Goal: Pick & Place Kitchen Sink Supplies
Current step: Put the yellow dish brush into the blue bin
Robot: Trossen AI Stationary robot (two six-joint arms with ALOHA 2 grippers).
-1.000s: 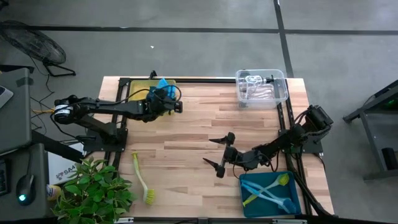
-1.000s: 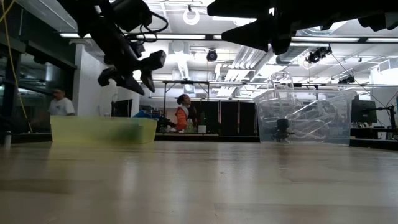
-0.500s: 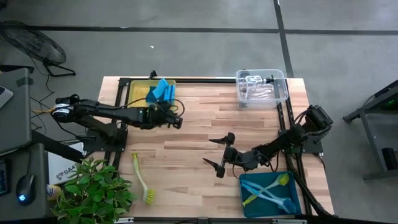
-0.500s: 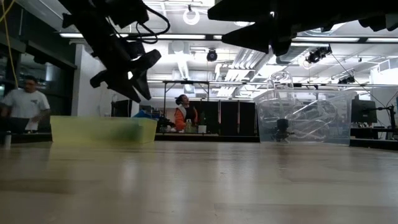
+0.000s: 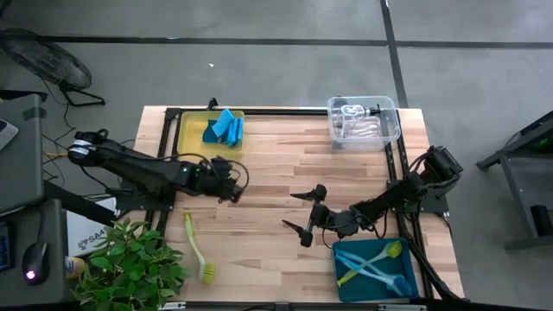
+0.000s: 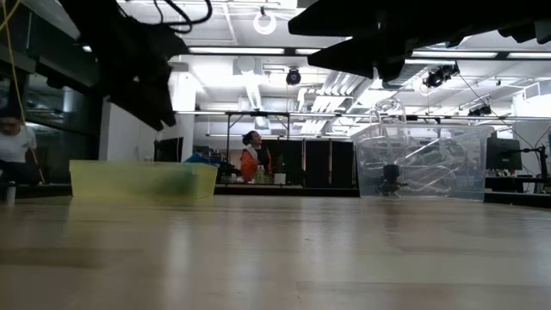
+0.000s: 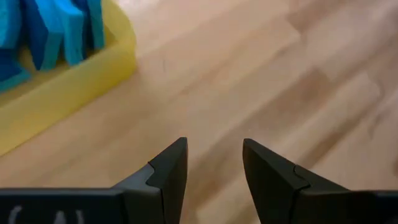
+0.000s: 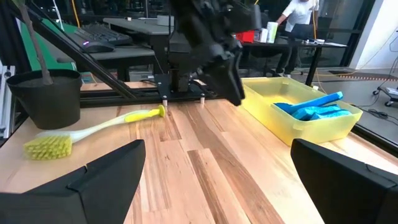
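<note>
Blue sponges already sit in the yellow bin behind the empty, partly spread left claw, while a yellow-green brush lies on the surface in front of it, unsorted; the right claw waits spread wide.

Left gripper partly open and empty; right gripper spread wide

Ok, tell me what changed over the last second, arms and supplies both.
The left gripper pulled back from over the yellow bin toward the table's middle, fingers apart and empty. The blue sponges it had hidden now show in the bin. The right gripper, open, and the yellow-green brush on the table stayed put.
</note>
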